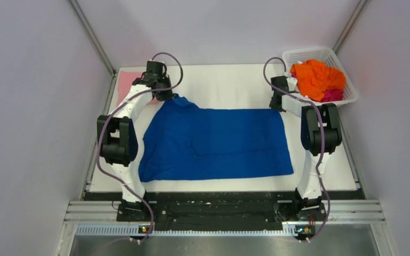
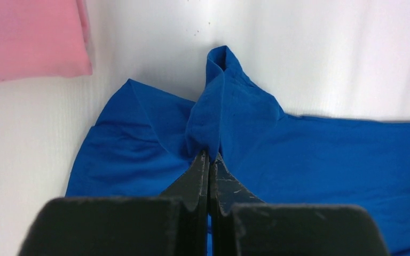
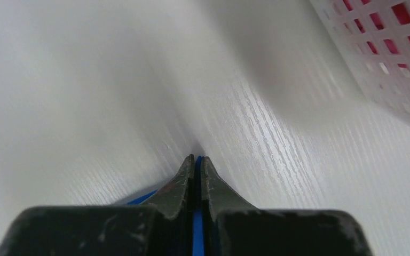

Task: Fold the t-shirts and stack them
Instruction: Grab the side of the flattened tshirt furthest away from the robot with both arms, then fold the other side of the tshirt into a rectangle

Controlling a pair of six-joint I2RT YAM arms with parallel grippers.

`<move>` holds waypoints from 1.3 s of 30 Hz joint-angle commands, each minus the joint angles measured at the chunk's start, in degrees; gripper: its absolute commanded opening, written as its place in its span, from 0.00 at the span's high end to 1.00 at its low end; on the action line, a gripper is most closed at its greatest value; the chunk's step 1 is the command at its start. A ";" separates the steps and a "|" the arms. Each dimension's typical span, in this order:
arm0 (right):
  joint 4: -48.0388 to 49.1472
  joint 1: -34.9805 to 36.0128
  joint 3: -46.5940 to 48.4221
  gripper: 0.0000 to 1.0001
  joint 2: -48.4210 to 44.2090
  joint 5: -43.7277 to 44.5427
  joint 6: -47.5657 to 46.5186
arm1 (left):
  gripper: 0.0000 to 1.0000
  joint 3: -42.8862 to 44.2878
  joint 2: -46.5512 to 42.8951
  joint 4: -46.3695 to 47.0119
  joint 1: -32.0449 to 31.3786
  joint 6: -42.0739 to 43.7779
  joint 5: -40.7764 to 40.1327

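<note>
Pink t-shirt [image 1: 124,85] lies upper left on the tabletop [image 1: 229,80]. Left pincer [image 2: 209,158] pinches a raised fold of the royal-blue t-shirt [image 1: 219,141], spread mid-frame. Right pincer [image 3: 195,160] is clamped on its blue edge. Orange t-shirt [image 1: 315,77] and magenta t-shirt [image 1: 332,96] sit in the mesh basket [image 1: 304,53], upper right.

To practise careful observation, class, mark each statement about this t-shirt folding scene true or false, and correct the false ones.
1. The left gripper is clamped on a raised fold of the blue t-shirt. True.
2. The basket is empty. False: the basket holds an orange t-shirt and a magenta t-shirt.
3. The right gripper is shut with blue cloth between its fingers. True.
4. The pink t-shirt lies on the blue one. False: the pink t-shirt lies apart from it, at the far-left corner of the table.
</note>
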 commanded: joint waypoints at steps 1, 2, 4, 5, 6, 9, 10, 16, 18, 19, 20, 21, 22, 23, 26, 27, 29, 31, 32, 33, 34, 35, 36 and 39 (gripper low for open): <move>0.43 -0.27 -0.42 1.00 -5.60 -0.06 -2.25 | 1.00 -2.61 -7.88 -1.14 -0.53 -0.63 -0.20; 0.80 -0.27 -0.68 1.00 -6.42 -0.65 -3.08 | 1.00 -4.33 -9.49 -1.24 -0.50 -0.92 -0.19; 1.24 -0.29 -1.52 1.00 -8.08 -2.21 -4.81 | 1.00 -8.48 -13.10 -1.16 -0.57 -1.21 -0.70; 1.49 -0.24 -2.68 1.00 -9.39 -2.56 -5.22 | 1.00 -11.20 -15.18 -1.19 -0.65 -1.56 -1.61; 1.82 -0.21 -3.71 1.00 -10.44 -3.07 -5.65 | 1.00 -13.80 -17.34 -1.15 -0.67 -2.03 -2.28; 3.51 0.15 -7.55 1.00 -14.13 -4.05 -6.45 | 1.00 -20.34 -24.03 -1.57 -1.00 -4.27 -3.60; 4.04 0.22 -8.75 1.00 -15.27 -4.05 -6.79 | 1.00 -22.54 -26.45 -1.64 -1.10 -5.10 -5.36; 4.10 0.65 -12.51 1.00 -21.27 -3.15 -8.31 | 1.00 -34.02 -42.53 -2.99 -2.15 -9.65 -7.86; 4.07 0.60 -13.83 1.00 -22.92 -2.50 -8.26 | 1.00 -36.97 -47.25 -4.00 -2.32 -10.94 -8.42; 4.18 0.59 -14.50 1.00 -23.76 -2.39 -8.24 | 1.00 -38.50 -49.41 -4.47 -2.34 -11.62 -8.45; 4.32 0.64 -15.11 1.00 -24.49 -2.59 -8.23 | 1.00 -39.82 -51.84 -4.96 -2.41 -12.41 -8.34; 4.43 0.62 -15.76 1.00 -24.98 -3.02 -8.30 | 1.00 -41.28 -53.95 -5.47 -2.43 -13.16 -7.94; 4.50 0.63 -16.09 1.00 -25.42 -3.53 -8.26 | 1.00 -42.63 -55.96 -5.92 -2.51 -13.98 -7.74; 4.57 0.60 -16.42 1.00 -25.69 -4.31 -8.28 | 1.00 -44.20 -57.95 -6.45 -2.59 -14.79 -7.26; 5.45 0.73 -17.38 1.00 -25.88 -7.08 -8.08 | 1.00 -46.77 -62.28 -9.08 -2.84 -17.00 -5.58; 5.65 0.82 -17.83 1.00 -25.95 -7.80 -7.76 | 1.00 -47.40 -63.33 -10.44 -2.87 -17.92 -5.32; 6.73 1.13 -18.79 1.00 -26.21 -8.51 -7.55 | 1.00 -48.78 -65.52 -13.40 -3.00 -19.59 -5.37; 7.11 1.64 -19.47 1.00 -26.77 -8.91 -7.51 | 1.00 -50.58 -68.00 -15.58 -3.11 -21.57 -4.86; 7.06 1.84 -19.78 1.00 -27.02 -8.73 -7.53 | 1.00 -51.75 -69.34 -16.22 -3.20 -22.34 -3.63; 6.95 2.01 -20.11 1.00 -27.54 -8.23 -7.50 | 1.00 -52.94 -70.90 -16.64 -3.34 -23.85 -2.32; 6.84 2.24 -20.49 1.00 -27.99 -7.72 -7.41 | 1.00 -54.53 -72.46 -16.83 -3.46 -25.09 -1.49; 6.71 2.27 -21.10 1.00 -28.61 -7.23 -7.08 | 1.00 -56.11 -74.15 -16.86 -3.53 -26.10 -0.61; 6.54 2.34 -21.70 1.00 -29.33 -6.74 -6.70 | 1.00 -57.67 -75.72 -16.87 -3.57 -27.37 0.22; 8.08 2.37 -24.81 1.00 -31.99 -6.60 -5.78 | 0.91 -61.83 -79.37 -16.96 -3.74 -29.93 2.25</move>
